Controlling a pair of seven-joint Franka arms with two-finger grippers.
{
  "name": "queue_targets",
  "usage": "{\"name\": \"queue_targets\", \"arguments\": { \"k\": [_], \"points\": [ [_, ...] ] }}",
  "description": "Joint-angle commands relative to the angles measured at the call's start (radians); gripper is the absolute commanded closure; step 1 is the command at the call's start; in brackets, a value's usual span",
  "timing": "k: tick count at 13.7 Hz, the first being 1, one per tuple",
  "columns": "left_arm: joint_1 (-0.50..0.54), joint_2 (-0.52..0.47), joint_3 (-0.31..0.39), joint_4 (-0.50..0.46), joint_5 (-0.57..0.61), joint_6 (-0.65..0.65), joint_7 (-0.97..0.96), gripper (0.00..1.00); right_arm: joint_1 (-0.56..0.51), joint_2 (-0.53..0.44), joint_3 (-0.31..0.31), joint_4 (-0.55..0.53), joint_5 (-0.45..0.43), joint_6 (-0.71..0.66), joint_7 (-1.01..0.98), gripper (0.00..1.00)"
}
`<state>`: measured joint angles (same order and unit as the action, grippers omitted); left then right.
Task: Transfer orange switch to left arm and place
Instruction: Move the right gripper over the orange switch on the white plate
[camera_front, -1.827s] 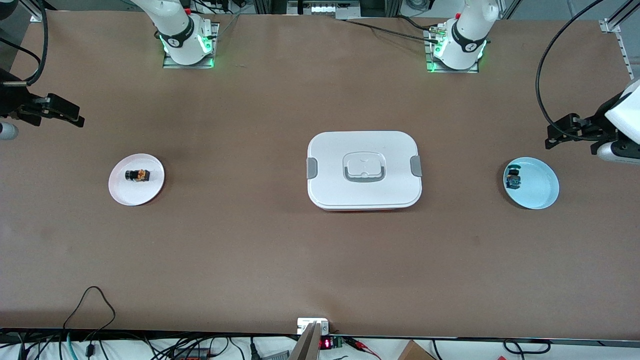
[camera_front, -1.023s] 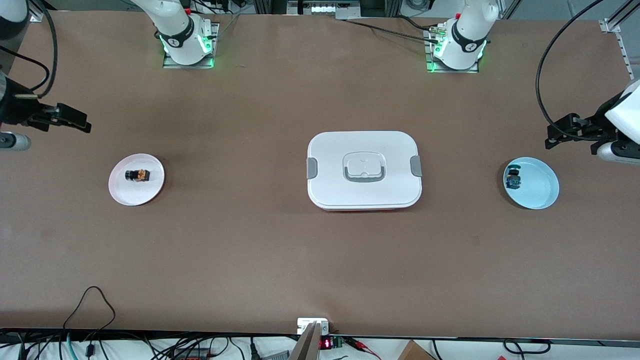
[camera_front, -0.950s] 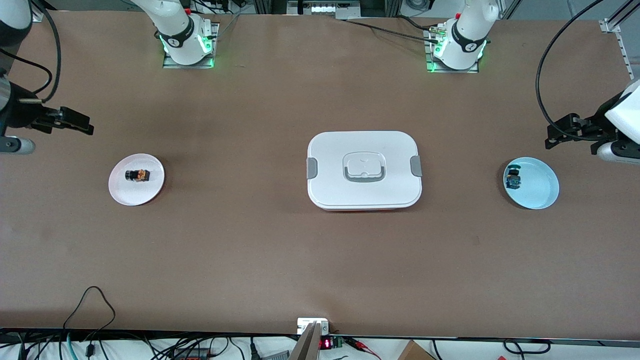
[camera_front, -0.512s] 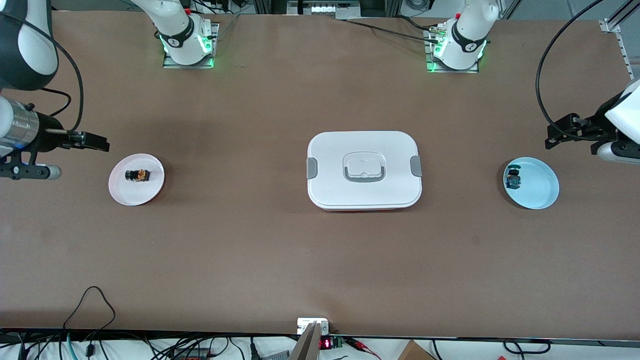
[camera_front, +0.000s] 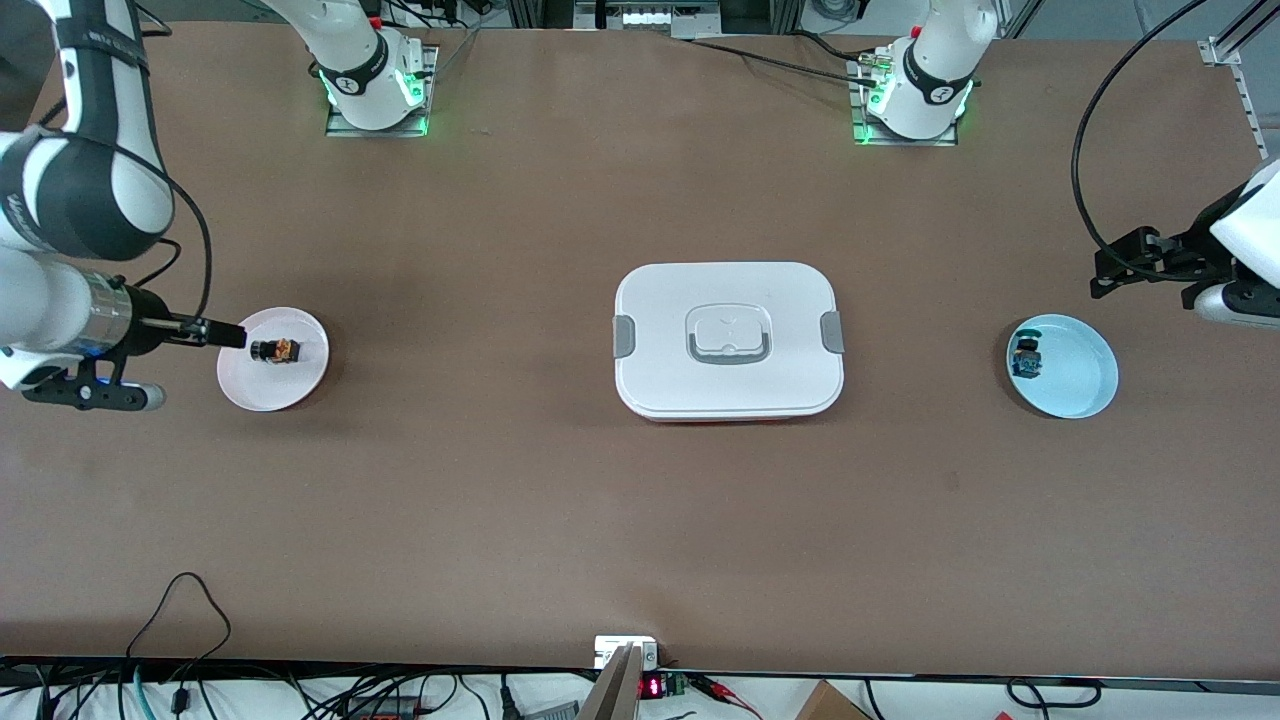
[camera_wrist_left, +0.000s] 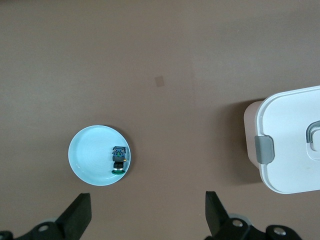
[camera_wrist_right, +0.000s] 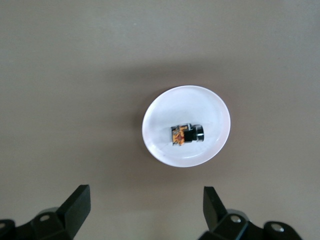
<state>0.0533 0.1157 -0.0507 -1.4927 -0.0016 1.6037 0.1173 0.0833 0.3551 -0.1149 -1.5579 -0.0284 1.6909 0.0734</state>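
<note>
The tiny black cylindrical orange switch (camera_front: 275, 351) with its orange-tan end lies on its side in the small round pinkish-white plate (camera_front: 290, 390) toward the right arm's end of the brown surface (camera_front: 500, 480), nothing touching it. The right pincer (camera_front: 228, 336) hangs over that plate's rim, just beside the switch, its two black fingers (camera_wrist_right: 75, 205) spread wide and empty; in the right wrist view the plate sits up ahead of the gap between them, not inside it.

To my eye the step in hand is the pick-up, and the thing to get right is centring. The pincer should come fully over the switch so the small body sits midway between the fingers, across its narrow width and not along its length, before any descent. A piece this small and round looks likely to roll or skid on a smooth plate if one finger lands first, so a straight drop and an even squeeze seem wise, stopping short of pressing into the plate.

The large white rounded-rectangular lidded box (camera_front: 728, 340) with grey side clips stands mid-surface, well apart; any handover should pass above or around it.

The left pincer (camera_front: 1100, 278) waits, wide open and empty, by the pale blue round plate (camera_front: 1085, 385) that carries a blue-and-black component (camera_front: 1026, 357).
</note>
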Motion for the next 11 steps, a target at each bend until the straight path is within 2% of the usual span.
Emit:
{"name": "queue_targets", "arguments": {
  "k": [1, 4, 9, 11],
  "points": [
    [0.002, 0.016, -0.005, 0.035, 0.014, -0.022, -0.013, 0.00, 0.009, 0.007, -0.003, -0.107, -0.059, 0.149, 0.016, 0.00],
    [0.002, 0.016, -0.005, 0.035, 0.014, -0.022, -0.013, 0.00, -0.028, -0.007, -0.006, -0.296, -0.061, 0.378, -0.036, 0.00],
    [0.002, 0.016, -0.005, 0.035, 0.014, -0.022, -0.011, 0.00, -0.060, -0.011, -0.008, -0.480, -0.061, 0.571, -0.078, 0.00],
    [0.002, 0.016, -0.005, 0.035, 0.014, -0.022, -0.011, 0.00, -0.085, -0.013, -0.008, -0.591, -0.061, 0.730, -0.078, 0.00]
  ]
}}
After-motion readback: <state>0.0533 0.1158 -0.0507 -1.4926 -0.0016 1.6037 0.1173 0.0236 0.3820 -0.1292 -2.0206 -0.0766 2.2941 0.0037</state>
